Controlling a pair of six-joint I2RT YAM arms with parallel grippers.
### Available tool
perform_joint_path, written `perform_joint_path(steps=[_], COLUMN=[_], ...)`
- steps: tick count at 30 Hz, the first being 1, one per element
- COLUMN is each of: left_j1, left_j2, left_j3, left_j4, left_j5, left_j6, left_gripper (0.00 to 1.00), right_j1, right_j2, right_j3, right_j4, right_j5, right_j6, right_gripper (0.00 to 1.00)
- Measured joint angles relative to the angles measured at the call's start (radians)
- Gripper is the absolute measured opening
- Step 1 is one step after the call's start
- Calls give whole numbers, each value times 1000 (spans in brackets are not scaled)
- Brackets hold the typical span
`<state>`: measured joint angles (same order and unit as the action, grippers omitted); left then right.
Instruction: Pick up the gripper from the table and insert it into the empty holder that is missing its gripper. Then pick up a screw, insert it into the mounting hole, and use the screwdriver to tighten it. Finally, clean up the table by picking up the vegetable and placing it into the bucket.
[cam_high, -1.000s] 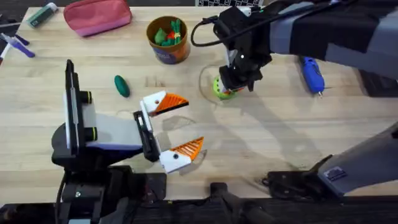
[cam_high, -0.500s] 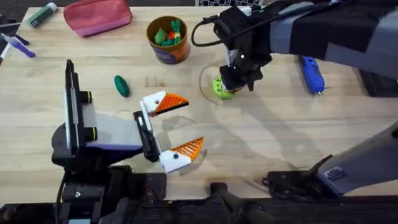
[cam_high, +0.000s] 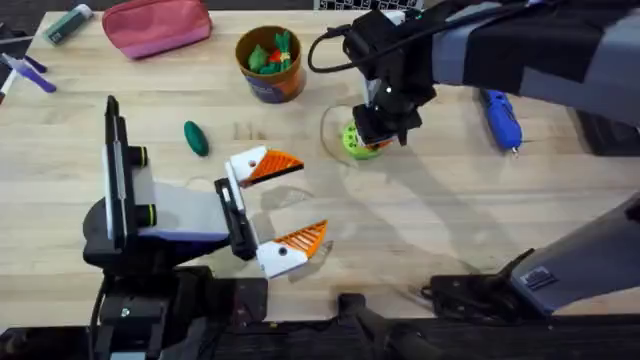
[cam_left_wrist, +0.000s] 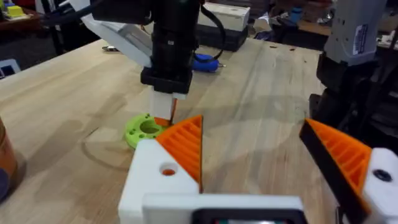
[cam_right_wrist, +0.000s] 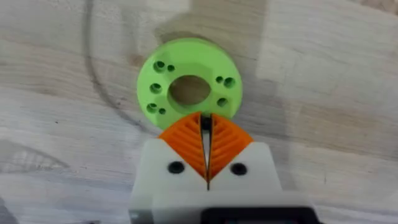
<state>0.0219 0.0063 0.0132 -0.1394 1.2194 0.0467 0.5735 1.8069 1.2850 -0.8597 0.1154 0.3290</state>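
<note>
My right gripper (cam_high: 372, 140) reaches in from the right and points down at the rim of a bright green ring-shaped disc (cam_right_wrist: 189, 90). Its orange tips (cam_right_wrist: 205, 134) are shut, with a small dark bit between them that is too small to name. My left gripper (cam_high: 285, 205) lies open in the middle of the table. Each of its white holders (cam_left_wrist: 152, 180) carries an orange tip, and the mounting hole (cam_left_wrist: 168, 169) faces the left wrist camera. The vegetable (cam_high: 195, 138) lies left of it. The bucket (cam_high: 270, 62) stands at the back. The screwdriver (cam_high: 500, 118) lies at the right.
A pink pouch (cam_high: 157, 25), a green marker (cam_high: 68, 22) and purple pens (cam_high: 28, 72) sit along the back left edge. The bucket holds green and red toy pieces. Bare wood lies right of and in front of the green disc (cam_high: 358, 142).
The right gripper has barely shifted over the green disc. The left arm has not moved.
</note>
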Motion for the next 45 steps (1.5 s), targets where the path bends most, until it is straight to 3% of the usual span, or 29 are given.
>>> perform_joint_path(steps=[7, 21, 24, 30, 35, 45], left_j1=[0, 0, 0, 0, 0, 0], left_j2=[0, 0, 0, 0, 0, 0], left_j3=[0, 0, 0, 0, 0, 0], left_j4=[0, 0, 0, 0, 0, 0], left_j5=[0, 0, 0, 0, 0, 0], left_j6=[0, 0, 0, 0, 0, 0], left_gripper=[985, 985, 985, 985, 985, 985], right_j1=[0, 0, 0, 21, 108, 276], right_j2=[-16, -252, -299, -297, -260, -13], right_j3=[2, 105, 159, 344, 503, 849], right_j4=[-8, -125, -210, -384, -460, -648], right_j5=[0, -4, -4, -4, -4, -4], right_j6=[0, 0, -18, -73, -149, -290], right_gripper=[7, 7, 7, 7, 7, 6])
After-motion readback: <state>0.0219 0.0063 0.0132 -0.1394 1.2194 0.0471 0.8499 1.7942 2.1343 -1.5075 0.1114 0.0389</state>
